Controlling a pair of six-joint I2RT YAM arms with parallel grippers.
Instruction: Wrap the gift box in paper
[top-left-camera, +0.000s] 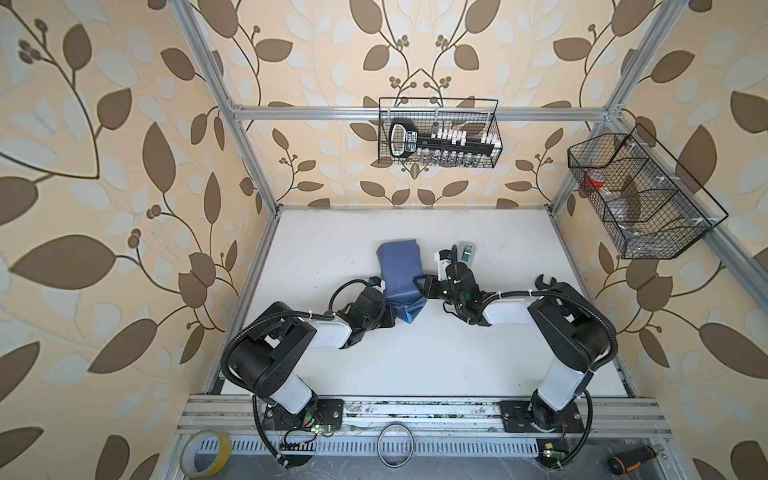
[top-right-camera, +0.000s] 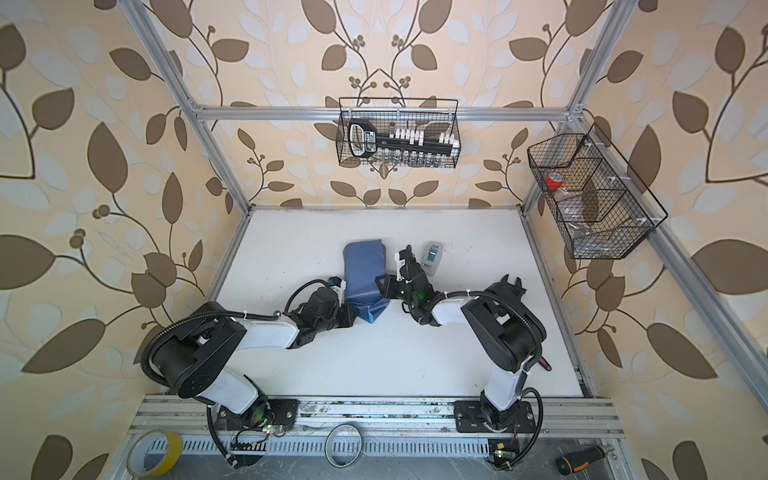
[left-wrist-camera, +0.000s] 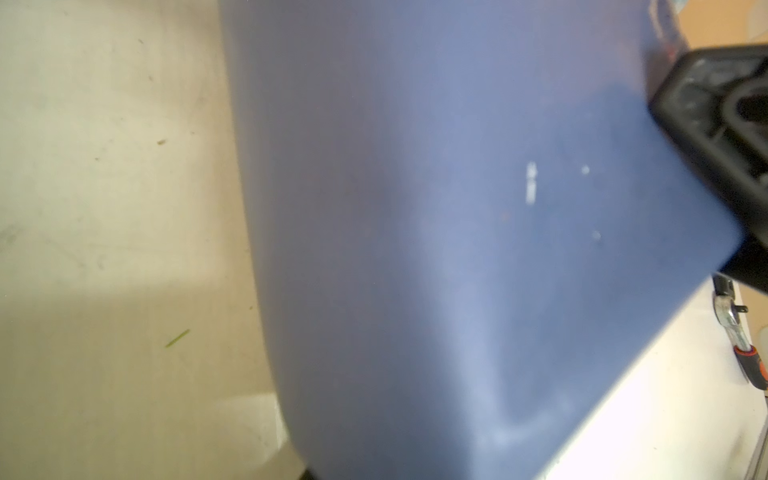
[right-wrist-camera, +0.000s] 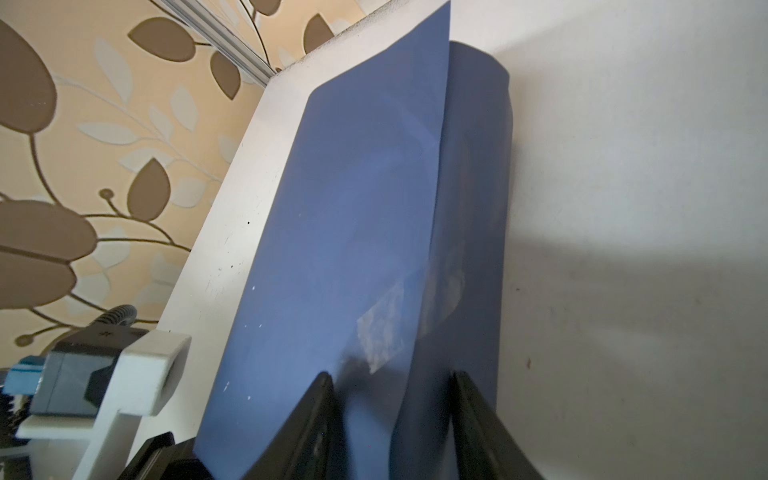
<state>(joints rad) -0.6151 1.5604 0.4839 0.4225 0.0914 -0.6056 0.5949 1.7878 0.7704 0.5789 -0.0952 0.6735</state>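
Right gripper (right-wrist-camera: 391, 374) straddles the paper (right-wrist-camera: 353, 208); you cannot tell whether it clamps. Pull sideways, and the tape (right-wrist-camera: 380, 328) may peel, opening the wrap.

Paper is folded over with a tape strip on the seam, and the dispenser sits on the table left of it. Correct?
Not quite. The dispenser sits right of the paper, not left, as both top views show. The rest holds: the paper is folded over, and the right wrist view shows the tape strip on the seam.
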